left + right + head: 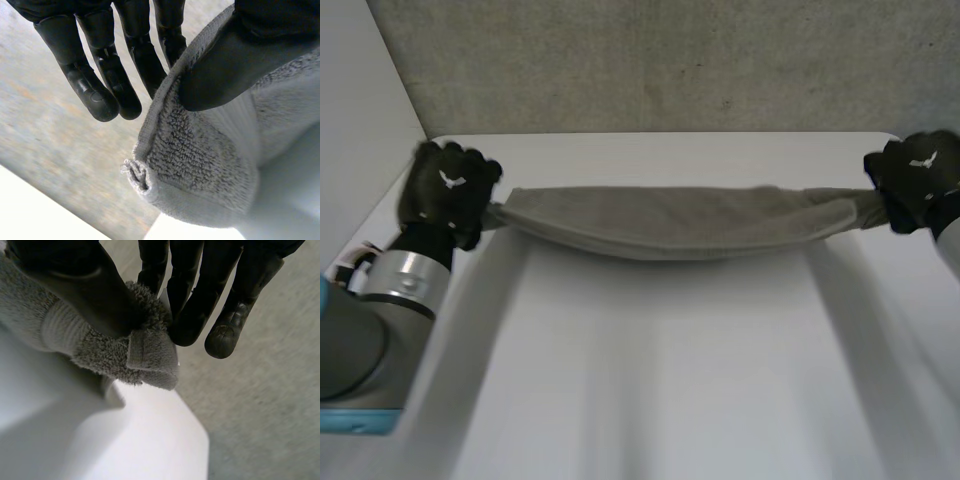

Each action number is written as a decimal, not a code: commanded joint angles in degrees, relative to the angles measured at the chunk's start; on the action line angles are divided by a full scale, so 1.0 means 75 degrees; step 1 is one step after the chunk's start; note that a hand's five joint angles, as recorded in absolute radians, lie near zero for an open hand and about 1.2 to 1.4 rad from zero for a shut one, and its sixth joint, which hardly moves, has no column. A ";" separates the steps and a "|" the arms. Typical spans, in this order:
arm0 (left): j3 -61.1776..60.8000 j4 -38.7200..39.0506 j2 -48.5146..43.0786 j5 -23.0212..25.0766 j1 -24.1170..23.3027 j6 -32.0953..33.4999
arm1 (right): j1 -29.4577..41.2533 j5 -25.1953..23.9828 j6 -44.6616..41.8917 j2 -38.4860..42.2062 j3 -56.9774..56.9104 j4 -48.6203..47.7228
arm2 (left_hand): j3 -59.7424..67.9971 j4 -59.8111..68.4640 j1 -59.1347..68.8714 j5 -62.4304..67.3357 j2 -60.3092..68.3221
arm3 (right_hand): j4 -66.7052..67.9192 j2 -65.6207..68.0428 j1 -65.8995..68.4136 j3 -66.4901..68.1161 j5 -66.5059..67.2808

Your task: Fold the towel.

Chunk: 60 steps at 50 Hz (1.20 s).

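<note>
Thumb and fingers of the left hand (448,192) pinch the left end of the grey towel (680,222). The towel hangs stretched between both hands, sagging in the middle, over the far part of the white worktop (660,380). The right hand (916,182) clamps the towel's right corner between thumb and fingers.

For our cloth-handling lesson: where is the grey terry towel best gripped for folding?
Grip the grey terry towel at its hemmed end corners, left hand and right hand from opposite sides: it hangs stretched, sagging mid-span, so the ends probably control it.
</note>
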 commanded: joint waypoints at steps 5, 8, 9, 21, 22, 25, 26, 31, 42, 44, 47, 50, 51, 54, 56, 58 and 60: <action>0.0582 -0.1264 0.2461 0.0124 0.0079 -0.0776 | -0.0111 -0.0167 -0.0053 -0.1656 -0.1848 0.1859 | -0.1113 -0.0962 -0.0545 -0.1969 -0.0872 | 0.0447 0.0629 0.0415 0.0452 0.0420; 0.1063 -0.1861 0.2544 0.0147 0.0091 -0.1210 | -0.0123 -0.0261 -0.0100 -0.1424 -0.2528 0.2667 | -0.1113 -0.0962 -0.0545 -0.1969 -0.0872 | 0.0447 0.0629 0.0415 0.0452 0.0420; 0.1320 -0.2154 0.2451 0.0147 0.0079 -0.1305 | -0.0158 -0.0273 -0.0228 -0.0912 -0.2821 0.3158 | -0.1113 -0.0962 -0.0545 -0.1969 -0.0872 | 0.0447 0.0629 0.0415 0.0452 0.0420; 0.3456 -0.4208 -0.1417 0.0159 0.0079 -0.0989 | 0.0637 0.0662 -0.2092 0.2171 -0.3982 0.4569 | -0.1113 -0.0962 -0.0545 -0.1969 -0.0872 | 0.0447 0.0629 0.0415 0.0452 0.0420; 0.3885 -0.4475 -0.1962 0.0124 0.0056 -0.0792 | 0.0813 0.0920 -0.2104 0.2639 -0.4321 0.4534 | -0.1113 -0.0962 -0.0545 -0.1969 -0.0872 | 0.0447 0.0629 0.0415 0.0452 0.0420; 0.5032 -0.4944 -0.2948 0.0066 -0.0049 -0.0184 | 0.1129 0.1226 -0.2104 0.3484 -0.5222 0.4162 | -0.1113 -0.0962 -0.0545 -0.1969 -0.0872 | 0.0447 0.0629 0.0415 0.0452 0.0420; 0.5038 -0.4946 -0.2952 0.0065 -0.0050 -0.0180 | 0.1131 0.1227 -0.2104 0.3488 -0.5226 0.4159 | -0.1113 -0.0962 -0.0545 -0.1969 -0.0872 | 0.0447 0.0629 0.0415 0.0452 0.0420; 0.7574 -0.4993 -0.3970 0.0054 -0.0085 0.0650 | 0.1377 0.1426 -0.1976 0.4214 -0.6551 0.2495 | -0.1113 -0.0962 -0.0545 -0.1969 -0.0872 | 0.0447 0.0629 0.0415 0.0452 0.0420; 0.9095 -0.2196 -0.3341 -0.1246 -0.0202 0.0091 | 0.1377 0.1473 -0.1483 0.2867 -0.5250 -0.4220 | -0.1113 -0.0962 -0.0545 -0.1969 -0.0872 | 0.0447 0.0629 0.0415 0.0452 0.0420; 0.8686 -0.1972 -0.3153 -0.1247 -0.0191 -0.0120 | 0.1365 0.1462 -0.1448 0.2796 -0.5087 -0.3696 | -0.1113 -0.0962 -0.0545 -0.1969 -0.0872 | 0.0447 0.0629 0.0415 0.0452 0.0420; 0.7726 -0.1736 -0.2930 -0.1177 -0.0179 -0.0425 | 0.1353 0.1450 -0.1460 0.2820 -0.4934 -0.2737 | -0.1113 -0.0962 -0.0545 -0.1969 -0.0872 | 0.0447 0.0629 0.0415 0.0452 0.0420; 0.6730 -0.1700 -0.2800 -0.1061 -0.0179 -0.0497 | 0.1318 0.1379 -0.1448 0.2832 -0.4781 -0.2169 | -0.1113 -0.0962 -0.0545 -0.1969 -0.0872 | 0.0447 0.0629 0.0415 0.0452 0.0420; 0.6725 -0.1700 -0.2800 -0.1060 -0.0179 -0.0497 | 0.1307 0.1275 -0.1448 0.2820 -0.4572 -0.1775 | -0.1113 -0.0962 -0.0545 -0.1969 -0.0872 | 0.0447 0.0629 0.0415 0.0452 0.0420; 0.5664 -0.1630 -0.2800 -0.0745 -0.0167 -0.0509 | 0.1283 0.0971 -0.1425 0.2843 -0.4069 -0.1222 | -0.1113 -0.0962 -0.0545 -0.1969 -0.0872 | 0.0447 0.0629 0.0415 0.0452 0.0420; 0.5132 -0.1501 -0.2835 -0.0532 -0.0167 -0.0520 | 0.1283 0.0840 -0.1413 0.2879 -0.3703 -0.1126 | -0.1113 -0.0962 -0.0545 -0.1969 -0.0872 | 0.0447 0.0629 0.0415 0.0452 0.0420; 0.4047 -0.0953 -0.2940 -0.0147 -0.0167 -0.0497 | 0.1271 0.0735 -0.1425 0.2949 -0.3316 -0.1126 | -0.1113 -0.0962 -0.0545 -0.1969 -0.0872 | 0.0447 0.0629 0.0415 0.0452 0.0420; 0.3531 -0.0556 -0.3045 0.0005 -0.0155 -0.0462 | 0.1260 0.0595 -0.1425 0.3170 -0.2547 -0.1161 | -0.1113 -0.0962 -0.0545 -0.1969 -0.0872 | 0.0447 0.0629 0.0415 0.0452 0.0420</action>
